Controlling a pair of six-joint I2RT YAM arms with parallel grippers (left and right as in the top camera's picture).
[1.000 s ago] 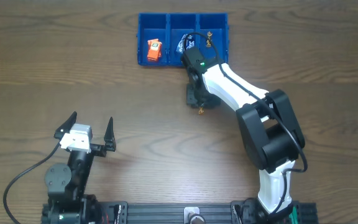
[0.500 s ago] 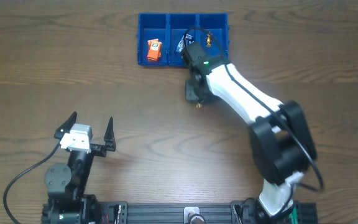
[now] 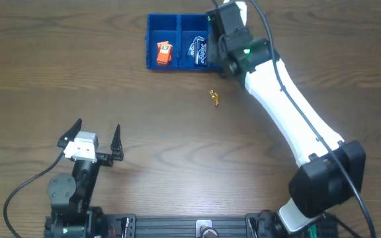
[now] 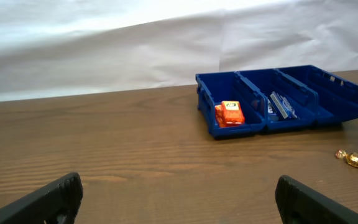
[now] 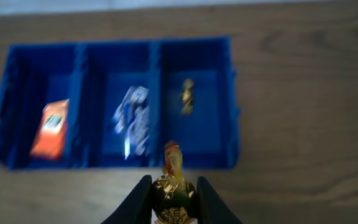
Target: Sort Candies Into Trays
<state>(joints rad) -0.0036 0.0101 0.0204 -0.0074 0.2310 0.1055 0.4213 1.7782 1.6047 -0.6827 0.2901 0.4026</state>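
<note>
From above, the right claw (image 3: 225,23) sits at the upper middle of the frame, over the right-hand end of the blue tray (image 3: 164,26). A second ago it was low over the bare tabletop (image 3: 58,73) just below the tray. It has since lifted and swung up the picture. A loose gold candy (image 3: 214,98) lies on the wood below the tray, near the middle of the frame. The orange candy (image 3: 164,53) is in the left compartment and the silver-blue candy (image 3: 199,47) is in the middle one. The left claw (image 3: 98,129) rests at lower left, its two fingers spread wide and holding nothing.

The left wrist view has the tray at right of centre. The loose gold candy (image 4: 356,160) lies apart from it at the right edge.

In the right wrist view the claw is clamped on a held gold candy (image 5: 174,186) at the bottom centre. The tray lies beyond it. A sorted gold candy (image 5: 186,95) already lies in the right compartment.

The pick seems done and the carry is under way. The likely target is the right compartment. One gold piece would then be left on the tabletop.
</note>
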